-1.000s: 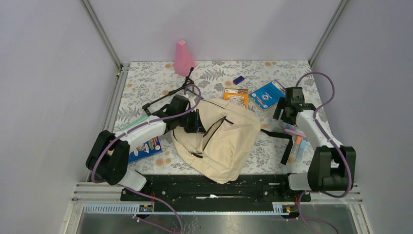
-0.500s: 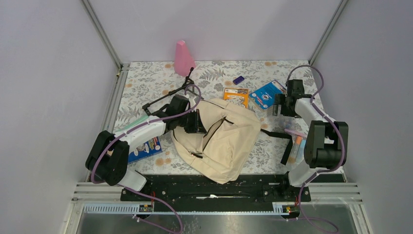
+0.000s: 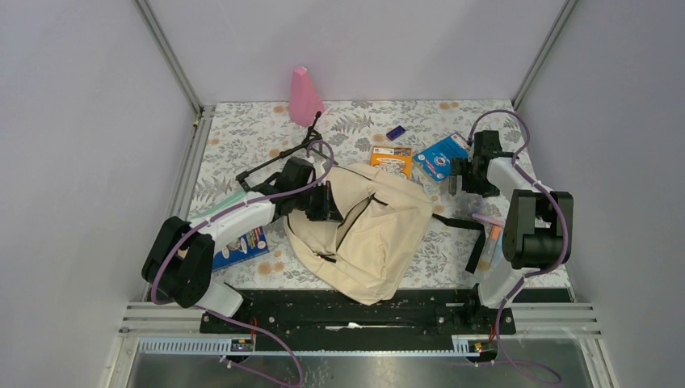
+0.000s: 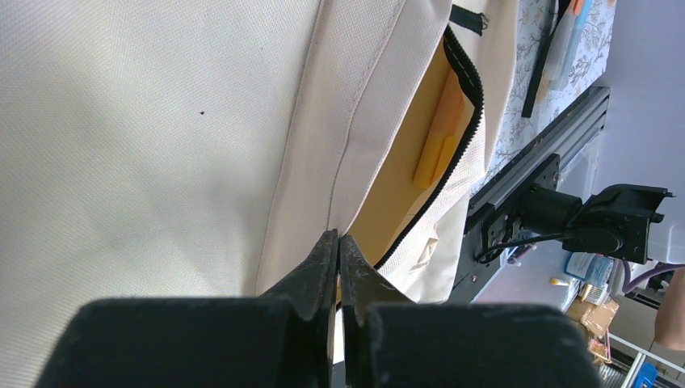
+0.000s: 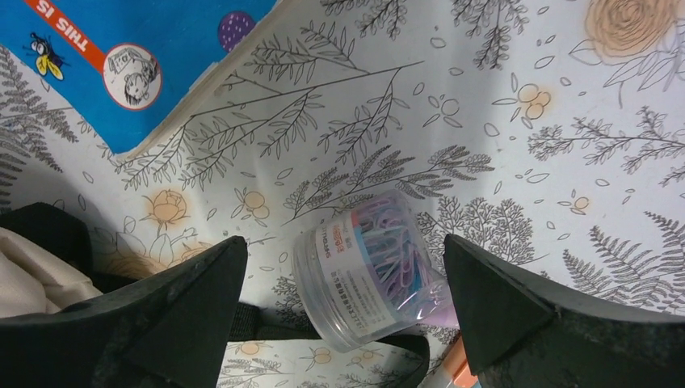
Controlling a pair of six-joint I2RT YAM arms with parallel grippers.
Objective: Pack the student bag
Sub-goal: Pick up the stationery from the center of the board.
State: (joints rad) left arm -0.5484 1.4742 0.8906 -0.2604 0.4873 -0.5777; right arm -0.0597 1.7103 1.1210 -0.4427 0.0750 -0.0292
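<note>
- Top view: the bag (image 3: 363, 230) lies flat at the middle of the counter (image 3: 242, 137). I judge its long axis to run from about 1 o'clock to 7 o'clock, with the zip mouth along that line and facing up. Its black straps (image 3: 472, 242) trail off toward 3 o'clock.
- Over the last second the right arm has folded up at the elbow. It has swung its right claw (image 3: 454, 182) toward 9 o'clock, so the claw now sits just beside the blue booklet (image 3: 443, 156), off the bag's 2 o'clock corner. The left arm has not moved, and its left claw (image 3: 323, 206) is at the bag's 10 o'clock edge.
- I read this as the right arm lining up its next pick while the left arm keeps the bag's mouth open.
- Left wrist view: the left claw (image 4: 339, 246) is clenched on the bag's (image 4: 161, 121) fabric, with its tips meeting at the seam beside the open zip. A yellow strip (image 4: 436, 145) shows inside the pocket.
- Right wrist view: the right claw (image 5: 343, 250) is released and spread wide. A clear tub (image 5: 367, 271) of coloured clips lies on its side between the fingers, touching neither. The booklet (image 5: 121, 56) is at 10 o'clock, and a corner of the bag (image 5: 32, 279) is at 8 o'clock.
</note>
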